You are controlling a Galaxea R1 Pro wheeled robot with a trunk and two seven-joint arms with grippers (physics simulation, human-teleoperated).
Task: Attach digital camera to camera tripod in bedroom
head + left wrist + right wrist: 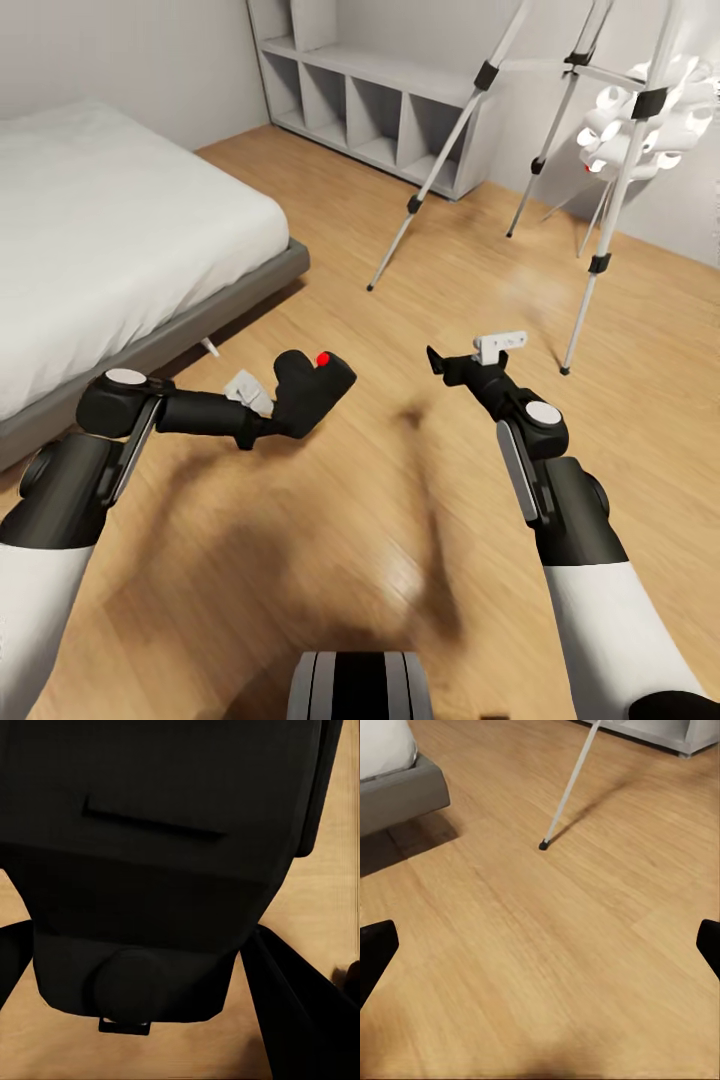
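Your left hand (268, 420) grips the digital camera (312, 388) — red dot up — above the wooden floor (400, 520) | camera tripod (590, 150) stands ahead to the right, before the grey cubby shelf (370, 100) and white lamp (650, 120) | your right hand (540, 945) hangs spread, holding nothing | bed (110, 250) at left

The scene is seen from above by the head view, angled forward and down over both arms toward the camera tripod (590, 150). The digital camera (165, 862) is pressed close against the left wrist view. From the right wrist view, low over the wooden floor (547, 960), one tripod leg (shared with the head view) is seen.
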